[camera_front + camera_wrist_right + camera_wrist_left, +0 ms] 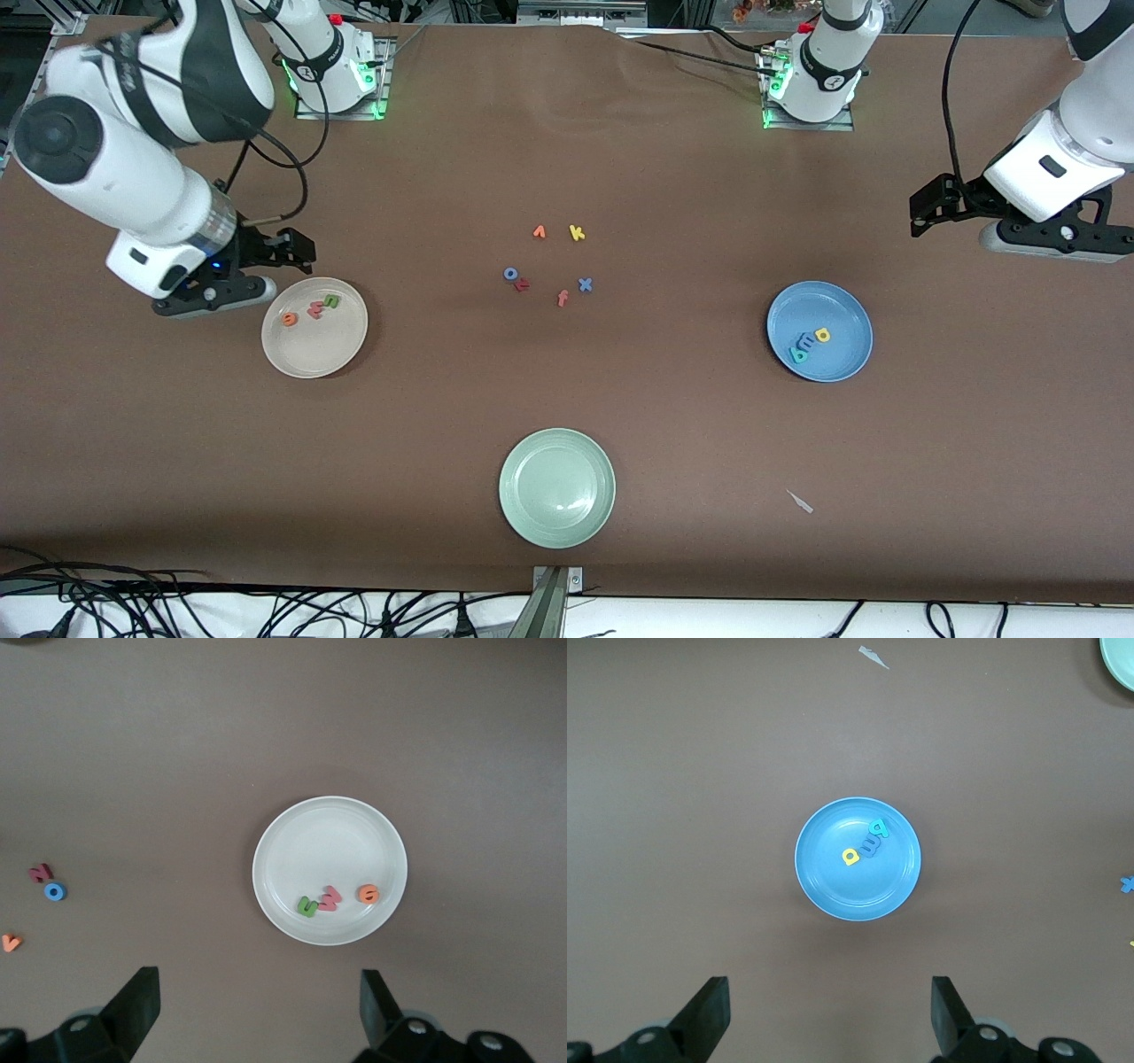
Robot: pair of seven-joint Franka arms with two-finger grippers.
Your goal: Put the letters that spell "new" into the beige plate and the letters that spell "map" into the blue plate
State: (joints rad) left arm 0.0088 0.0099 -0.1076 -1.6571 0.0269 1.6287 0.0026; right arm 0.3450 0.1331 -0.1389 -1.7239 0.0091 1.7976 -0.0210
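Sitting nearest the front camera, the pale green plate serves as the landmark, with a small pale scrap on the table beside it toward the left arm's end. Farther from the camera than the green plate, toward the left arm's end, the blue plate holds the teal p, the blue m and the yellow a in a tight row. Toward the right arm's end, the beige plate holds the orange e, the salmon-pink w and the lime-green n. Farther still than the green plate, loose letters lie in a cluster: an orange f, a blue x, a dark red letter, a blue o, a yellow k and an orange v. The right gripper hangs at the beige plate's rim, fingers released and grasping nothing. The left gripper hangs over bare table farther than the blue plate, fingers likewise spread and empty.
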